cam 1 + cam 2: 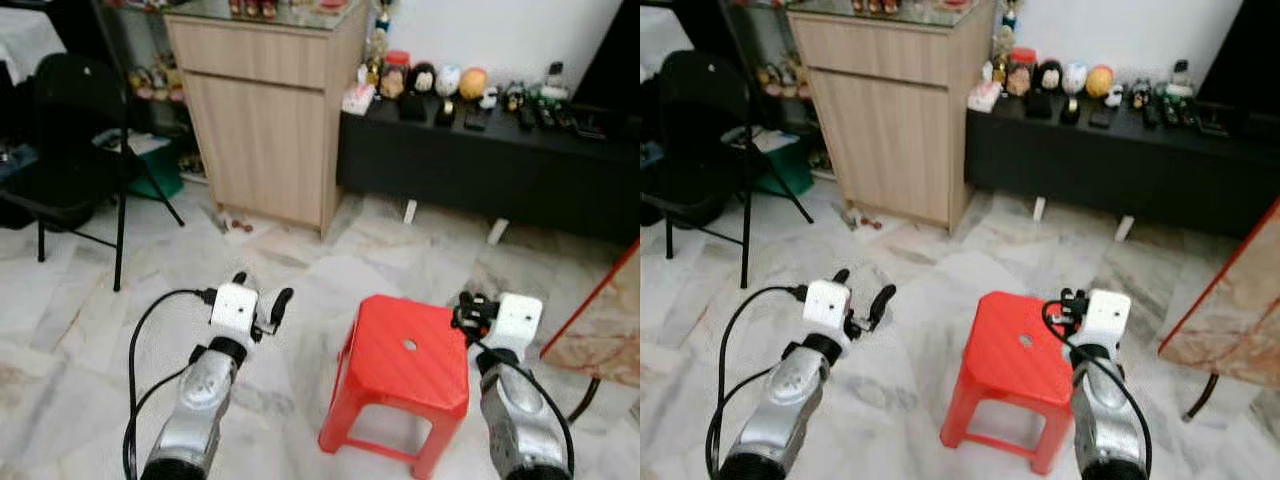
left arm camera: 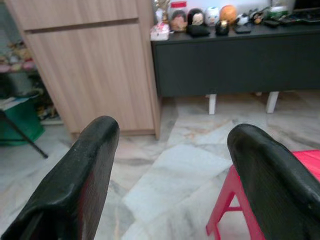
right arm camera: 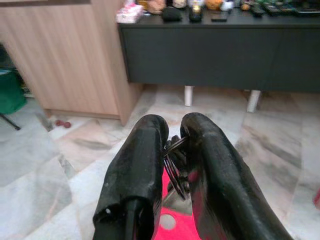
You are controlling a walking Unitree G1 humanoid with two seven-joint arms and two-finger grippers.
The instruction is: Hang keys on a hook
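Note:
A bunch of dark keys (image 3: 174, 161) on a ring is pinched between the two black fingers of my right gripper (image 3: 170, 123), which is shut on it. That gripper (image 1: 467, 304) hovers over the right rear corner of a red plastic stool (image 1: 400, 362). My left gripper (image 1: 262, 288) is held out over the marble floor to the left of the stool. Its fingers (image 2: 95, 150) are spread wide, open, with nothing between them. Both grippers point toward a wooden cabinet (image 1: 265, 110) and a low black console (image 1: 480, 165).
Figurines, remotes and small items line the console top (image 1: 1090, 105). A black folding chair (image 1: 60, 150) stands at the far left, with a green bin (image 1: 155, 175) behind it. A leaning marble slab (image 1: 600, 320) with a red edge is at the right.

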